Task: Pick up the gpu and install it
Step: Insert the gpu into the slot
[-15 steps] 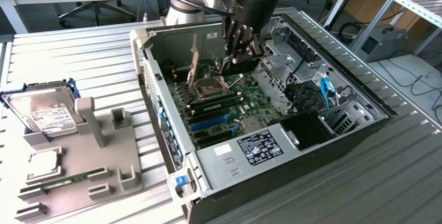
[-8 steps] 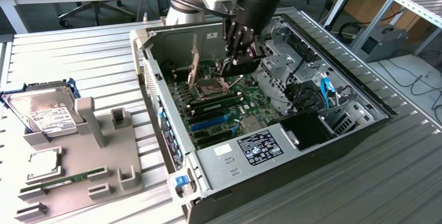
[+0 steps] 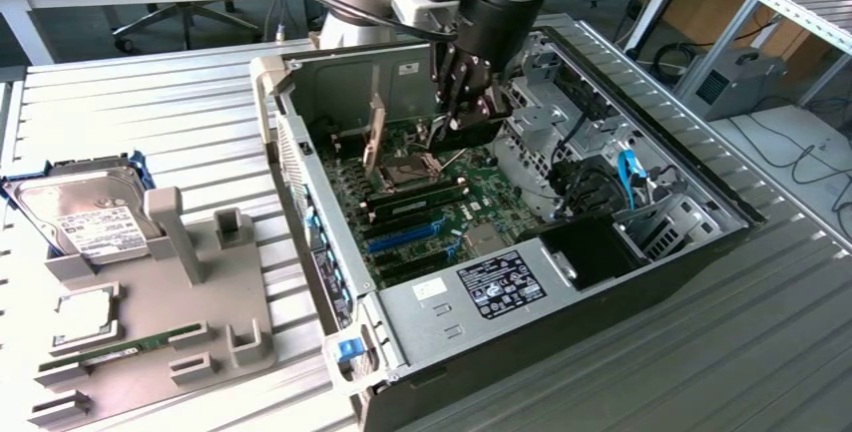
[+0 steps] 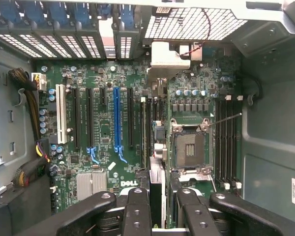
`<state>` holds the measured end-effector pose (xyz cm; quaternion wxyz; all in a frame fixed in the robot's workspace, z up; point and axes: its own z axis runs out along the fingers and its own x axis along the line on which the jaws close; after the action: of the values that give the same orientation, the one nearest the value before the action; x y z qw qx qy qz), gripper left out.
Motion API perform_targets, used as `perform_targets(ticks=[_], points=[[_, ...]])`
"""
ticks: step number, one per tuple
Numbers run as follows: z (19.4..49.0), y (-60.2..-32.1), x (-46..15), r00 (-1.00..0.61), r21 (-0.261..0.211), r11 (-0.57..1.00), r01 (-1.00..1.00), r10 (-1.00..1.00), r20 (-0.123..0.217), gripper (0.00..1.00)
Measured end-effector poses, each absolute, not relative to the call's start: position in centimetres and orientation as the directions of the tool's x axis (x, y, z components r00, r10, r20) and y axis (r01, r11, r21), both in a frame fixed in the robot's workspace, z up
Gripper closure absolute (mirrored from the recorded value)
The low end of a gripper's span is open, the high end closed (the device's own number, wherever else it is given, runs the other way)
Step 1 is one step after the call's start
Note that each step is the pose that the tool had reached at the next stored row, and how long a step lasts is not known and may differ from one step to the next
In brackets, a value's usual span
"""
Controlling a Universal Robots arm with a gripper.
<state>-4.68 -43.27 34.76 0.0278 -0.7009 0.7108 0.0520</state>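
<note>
My gripper (image 3: 460,113) reaches down into the open computer case (image 3: 692,242), above the back of the green motherboard (image 3: 466,178). In the wrist view its two black fingers (image 4: 136,211) are shut on the gpu (image 4: 157,167). The card is seen edge-on as a thin strip, with its silver end bracket (image 4: 168,58) towards the case's rear grille. It hangs above the board between the black expansion slots (image 4: 130,118) and the empty CPU socket (image 4: 189,147). The blue slot (image 4: 117,118) lies a little further to one side. How high the card is above the board I cannot tell.
A grey holder (image 3: 200,322) on the exterior view's left carries a hard drive (image 3: 87,217), a CPU (image 3: 87,312) and a RAM stick (image 3: 127,344). Case walls, a drive cage (image 3: 560,103), cable bundles (image 4: 32,103) and the power supply (image 3: 493,282) hem in the board.
</note>
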Motion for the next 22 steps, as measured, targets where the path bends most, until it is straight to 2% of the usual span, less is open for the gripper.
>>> perform_targets(ticks=[22], points=[[34.28,-44.08,-4.68,-0.016,0.035,0.012,-0.999,-0.994,-0.112,0.74]])
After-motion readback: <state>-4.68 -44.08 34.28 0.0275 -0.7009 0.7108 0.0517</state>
